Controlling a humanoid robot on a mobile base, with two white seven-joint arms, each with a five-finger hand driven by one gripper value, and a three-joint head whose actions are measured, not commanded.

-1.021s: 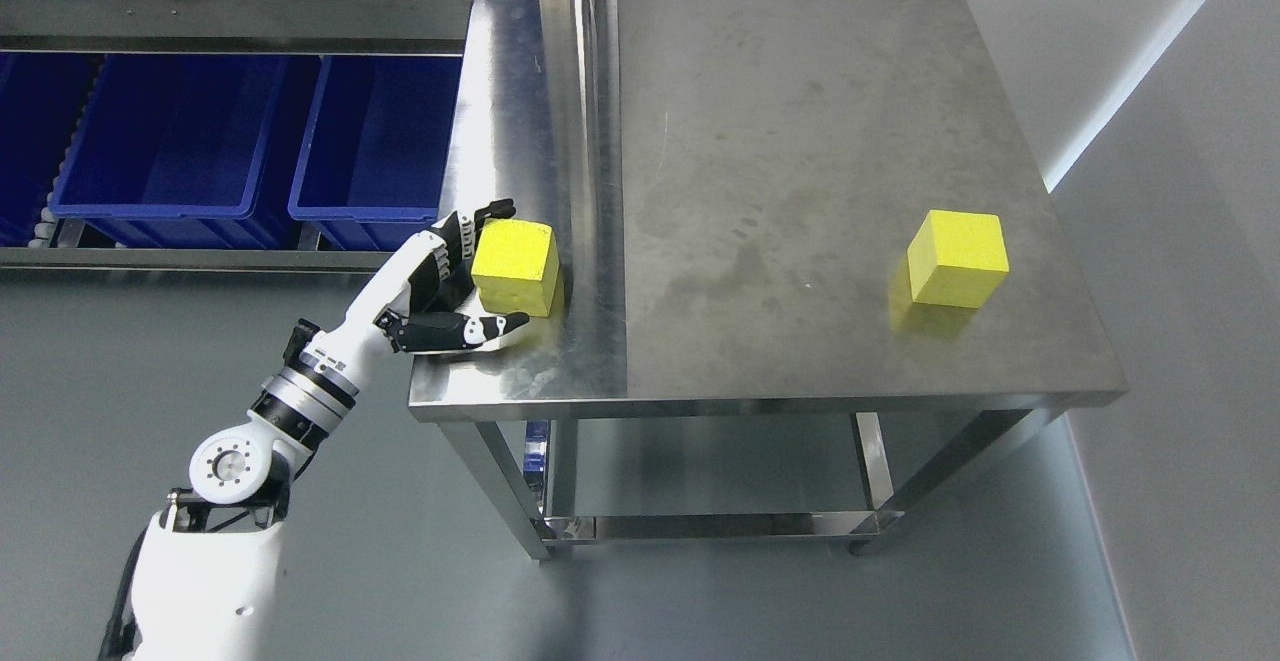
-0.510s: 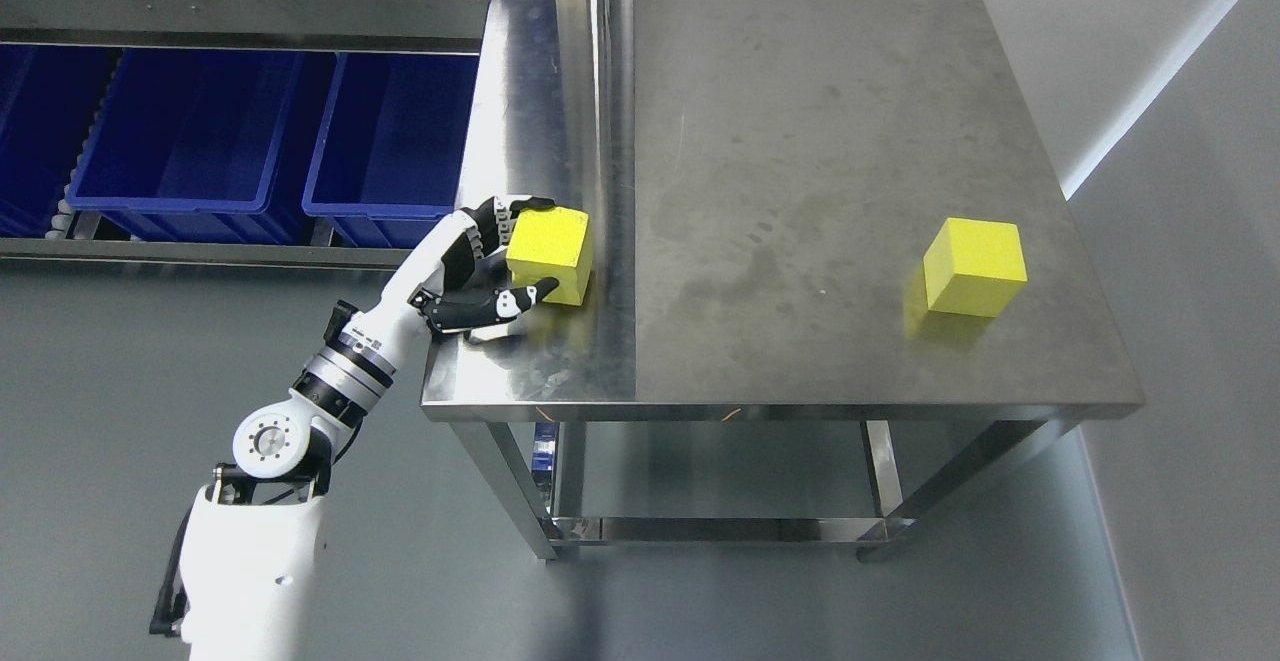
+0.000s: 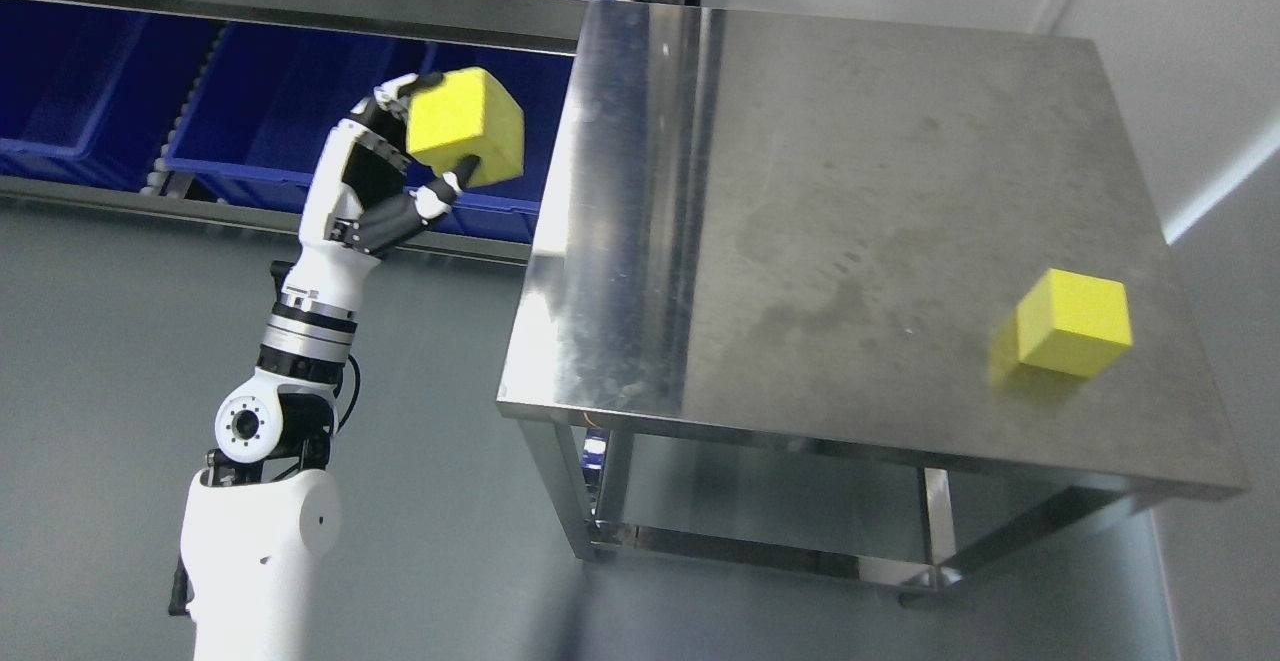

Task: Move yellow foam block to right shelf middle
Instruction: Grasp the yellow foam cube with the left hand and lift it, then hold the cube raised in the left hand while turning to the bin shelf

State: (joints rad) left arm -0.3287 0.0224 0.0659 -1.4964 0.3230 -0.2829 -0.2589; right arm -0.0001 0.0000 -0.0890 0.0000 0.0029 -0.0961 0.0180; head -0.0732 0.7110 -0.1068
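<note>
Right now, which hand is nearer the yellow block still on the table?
Left, by default. The left hand is off the table's left edge, far from that yellow block, gripping another block. The right hand isn't in view.

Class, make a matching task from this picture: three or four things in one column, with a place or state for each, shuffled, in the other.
Things
1. left robot hand
2. held yellow block
3. second yellow block
4. blue bins

Places or states
A. resting on the steel table
B. on the rack left of the table
C. lifted off the table
D. closed around a block

Pairs: 1-D, 2-C, 3-A, 4-B
</note>
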